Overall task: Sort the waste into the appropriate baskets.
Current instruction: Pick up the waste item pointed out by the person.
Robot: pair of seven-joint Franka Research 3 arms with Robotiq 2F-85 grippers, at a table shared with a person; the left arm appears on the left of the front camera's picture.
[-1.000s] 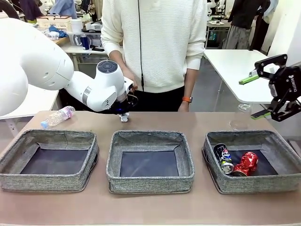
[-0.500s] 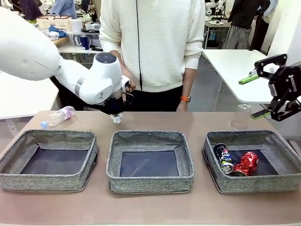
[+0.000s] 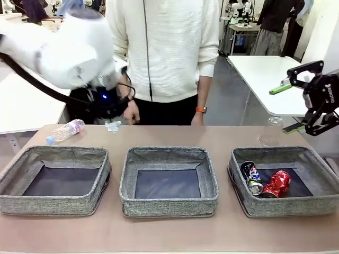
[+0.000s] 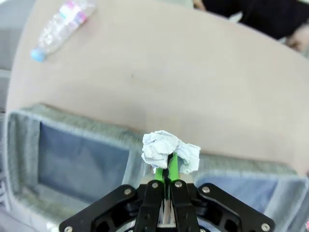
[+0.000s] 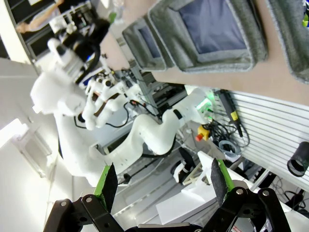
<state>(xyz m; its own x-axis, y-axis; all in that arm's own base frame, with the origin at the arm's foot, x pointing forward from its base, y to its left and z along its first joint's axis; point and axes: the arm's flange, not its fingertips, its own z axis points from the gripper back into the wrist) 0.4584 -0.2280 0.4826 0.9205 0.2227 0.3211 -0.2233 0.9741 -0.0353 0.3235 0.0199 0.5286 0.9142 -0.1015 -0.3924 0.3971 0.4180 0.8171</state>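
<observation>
My left gripper (image 4: 166,170) is clamped shut on the paper ball (image 4: 170,151). It pinches the ball by its lower edge, so most of the wad bulges beyond the pads. The ball hangs clear of the table (image 3: 175,136), over the far strip just beyond the gap between the left basket (image 3: 53,205) and the middle basket (image 3: 168,206). Both are empty. The right basket (image 3: 288,207) holds the red can (image 3: 278,184) and the dark can (image 3: 251,178), so I judge the paper belongs in one of the empty two, though nothing here tells me which. A bottle (image 3: 64,131) lies at the far left of the table.

The step in hand is the carry and drop. To do it well I would bring the ball toward me over the chosen basket's far rim with height to spare, since the soft wall would snag a low pass. I would stop above the middle of the dark bottom before letting go. Paper is light and may cling to a pad or bounce, so I would release low inside the walls and open wide. A person's hand (image 3: 130,112) is close to my wrist at the far edge, and I would move away from it slowly. My right gripper (image 5: 164,180) is parked high at the right, jaws spread wide and empty.
</observation>
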